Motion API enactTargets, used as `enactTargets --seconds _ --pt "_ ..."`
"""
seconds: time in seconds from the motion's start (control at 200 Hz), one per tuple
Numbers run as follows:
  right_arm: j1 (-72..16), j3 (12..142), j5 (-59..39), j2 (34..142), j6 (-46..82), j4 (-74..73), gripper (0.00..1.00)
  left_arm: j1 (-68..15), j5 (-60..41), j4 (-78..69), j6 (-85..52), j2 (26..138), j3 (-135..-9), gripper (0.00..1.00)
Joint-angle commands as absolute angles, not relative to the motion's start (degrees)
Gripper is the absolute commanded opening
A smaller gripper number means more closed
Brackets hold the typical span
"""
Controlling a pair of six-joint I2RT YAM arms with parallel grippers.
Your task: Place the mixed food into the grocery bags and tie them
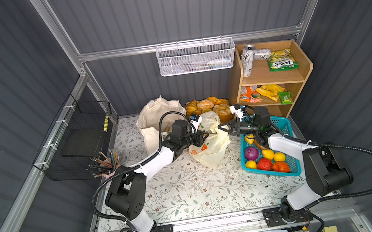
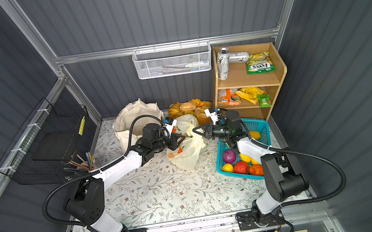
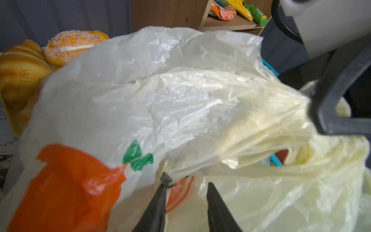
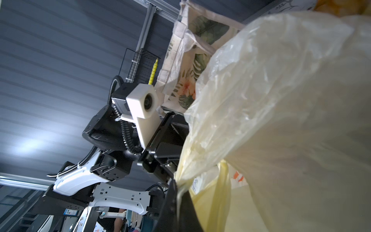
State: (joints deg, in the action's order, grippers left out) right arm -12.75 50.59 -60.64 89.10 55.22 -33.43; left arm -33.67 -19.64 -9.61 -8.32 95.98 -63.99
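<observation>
The cream-yellow plastic bag (image 1: 211, 147) (image 2: 186, 153) lies crumpled mid-table, with orange and green print (image 3: 66, 180). My right gripper (image 1: 220, 126) (image 2: 195, 130) (image 4: 178, 186) is shut on a gathered strip of its film at the top. My left gripper (image 1: 203, 135) (image 2: 180, 138) (image 3: 188, 180) is at the bag's left side, jaws apart, with film draped over one fingertip (image 3: 166, 177). The beige canvas tote (image 1: 156, 118) (image 2: 131, 116) (image 4: 188, 66) slumps behind the left arm. A purple onion (image 1: 251, 153) (image 2: 229, 156) lies with yellow and red toy produce in the turquoise basket (image 1: 289, 129).
Toy breads (image 1: 208, 106) sit at the back wall. A wooden shelf (image 1: 272, 78) at the back right holds cans, a green FOX'S packet (image 1: 283, 62) and snack packets. A black wire basket (image 1: 80, 140) and a pencil cup (image 1: 107, 164) are on the left; a white mesh basket (image 1: 197, 57) hangs on the wall.
</observation>
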Motion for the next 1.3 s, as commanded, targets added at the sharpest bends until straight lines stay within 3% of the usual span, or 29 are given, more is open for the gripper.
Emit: enactTargets --seconds 0.0,0.305,0.51,0.765,0.92,1.296 --pt "-12.52 50.02 -64.16 89.53 58.06 -40.17 0.00 -33.29 -20.98 -14.37 -10.97 97.55 -64.67 0.39" --pt "-12.48 49.31 -62.75 91.47 56.76 -38.29 0.00 -33.31 -26.74 -18.02 -13.53 98.01 -67.13 0.50" --pt "-12.26 49.04 -62.32 92.11 57.13 -38.80 0.00 -32.97 -34.68 -31.55 -20.28 97.85 -62.01 0.55" --pt "-11.87 48.34 -62.09 92.48 58.43 -40.58 0.00 -32.34 -36.32 -33.22 -22.32 98.89 -61.41 0.52" --pt "-11.61 48.08 -61.88 92.28 59.01 -41.19 0.00 -31.98 -35.22 -33.63 -22.53 98.95 -59.04 0.43" --pt "-11.52 48.52 -62.15 92.45 59.50 -41.51 0.00 -31.95 -34.85 -31.12 -21.40 101.90 -62.33 0.46"
